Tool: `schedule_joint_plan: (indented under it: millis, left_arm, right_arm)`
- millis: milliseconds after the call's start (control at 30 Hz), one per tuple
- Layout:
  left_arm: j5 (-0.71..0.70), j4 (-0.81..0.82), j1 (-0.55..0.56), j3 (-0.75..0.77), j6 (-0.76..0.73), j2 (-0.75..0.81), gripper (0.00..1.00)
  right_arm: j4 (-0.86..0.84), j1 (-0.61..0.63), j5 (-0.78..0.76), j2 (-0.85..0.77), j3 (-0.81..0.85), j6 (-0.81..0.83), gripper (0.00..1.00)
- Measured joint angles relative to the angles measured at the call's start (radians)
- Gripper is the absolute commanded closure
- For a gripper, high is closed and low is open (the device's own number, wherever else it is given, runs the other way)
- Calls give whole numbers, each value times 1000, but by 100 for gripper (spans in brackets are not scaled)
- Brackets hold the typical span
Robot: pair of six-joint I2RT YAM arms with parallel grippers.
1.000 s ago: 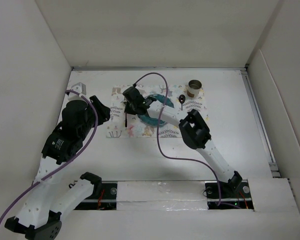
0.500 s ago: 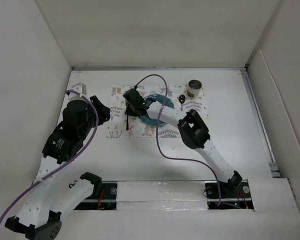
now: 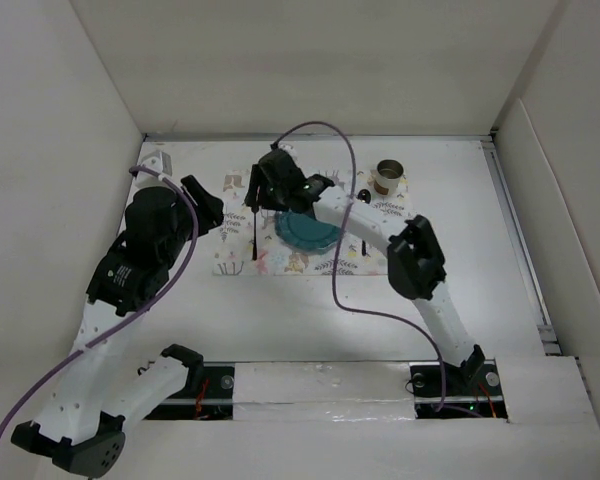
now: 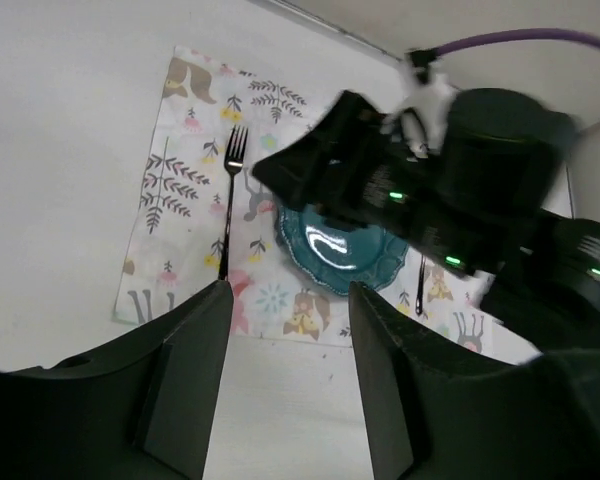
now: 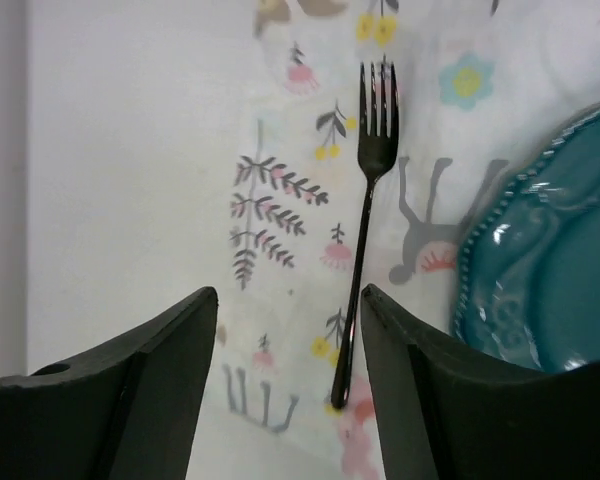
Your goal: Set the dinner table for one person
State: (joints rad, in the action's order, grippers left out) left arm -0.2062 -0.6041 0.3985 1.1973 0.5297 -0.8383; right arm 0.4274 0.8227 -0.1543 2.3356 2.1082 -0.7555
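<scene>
A black fork lies flat on the printed placemat, just left of the teal plate, tines toward the back. My right gripper hovers open above the fork, touching nothing; in its wrist view the right gripper shows the fork's handle between the spread fingers. My left gripper is open and empty over the dinner table at the placemat's left edge. From its wrist view the left gripper looks at the fork and the plate.
A small cup stands at the placemat's back right corner, with a dark spoon beside it. The spoon's handle lies right of the plate. A small grey object sits at the back left. White walls enclose the table.
My right gripper has opened, let go of the fork and drawn up and toward the back; the fork stays on the placemat. The left arm has shifted slightly toward the back.
</scene>
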Motion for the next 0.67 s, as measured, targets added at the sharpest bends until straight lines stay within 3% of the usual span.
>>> schedule_joint_plan:
  millis: [133, 233, 267, 300, 367, 500, 667]
  left_arm:
    - [-3, 44, 0, 64, 0, -71, 47]
    - [-2, 79, 0, 136, -2, -134, 41]
    - [-4, 92, 0, 163, -4, -153, 40]
    - [-4, 92, 0, 163, -4, -153, 37]
    - [-16, 113, 0, 238, -15, -187, 34]
    - [-55, 139, 0, 330, -39, -206, 32]
    - [-71, 166, 0, 302, -47, -176, 30]
  right_arm:
    - [1, -31, 23, -332, -157, 101, 21]
    - [-4, -66, 16, -637, -282, 172, 21]
    - [-2, -84, 6, -747, -325, 191, 26]
    - [5, -105, -9, -842, -356, 208, 1]
    - [10, -144, -53, -960, -399, 234, 0]
    - [37, -361, -102, -1303, -601, 249, 0]
    - [87, -551, -130, -1451, -795, 253, 0]
